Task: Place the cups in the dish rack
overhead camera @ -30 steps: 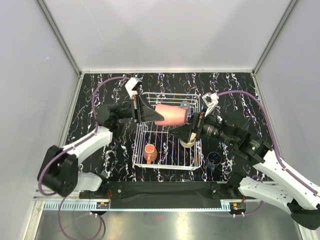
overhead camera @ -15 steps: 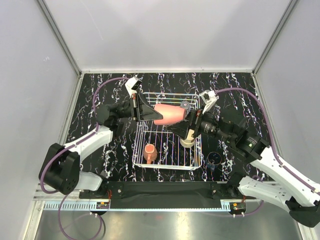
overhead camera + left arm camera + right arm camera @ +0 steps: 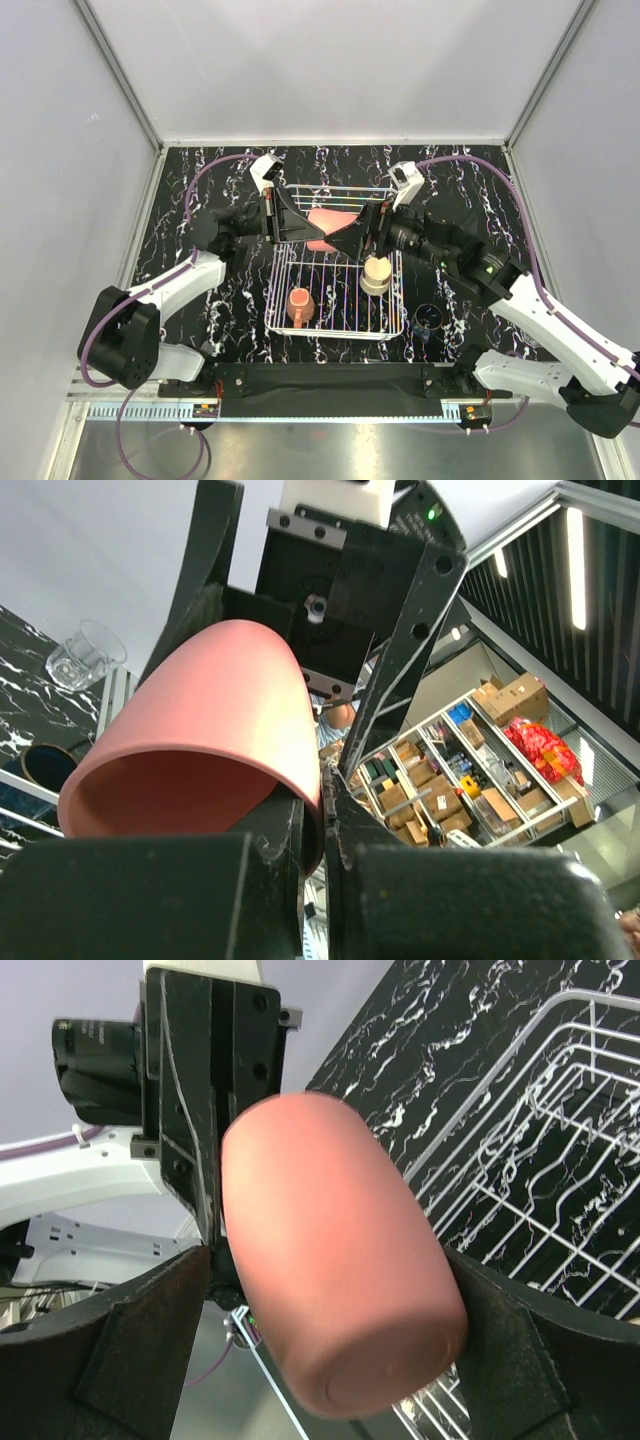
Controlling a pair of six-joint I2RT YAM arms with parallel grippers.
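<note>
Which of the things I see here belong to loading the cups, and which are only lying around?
Belong to the job: pink tumbler, orange mug, cream cup, dark blue cup, clear glass, dish rack.
Only around: purple cable, marbled table.

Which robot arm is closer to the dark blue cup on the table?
Right. The right arm passes close by the dark blue cup; the left arm is on the other side of the dish rack.
</note>
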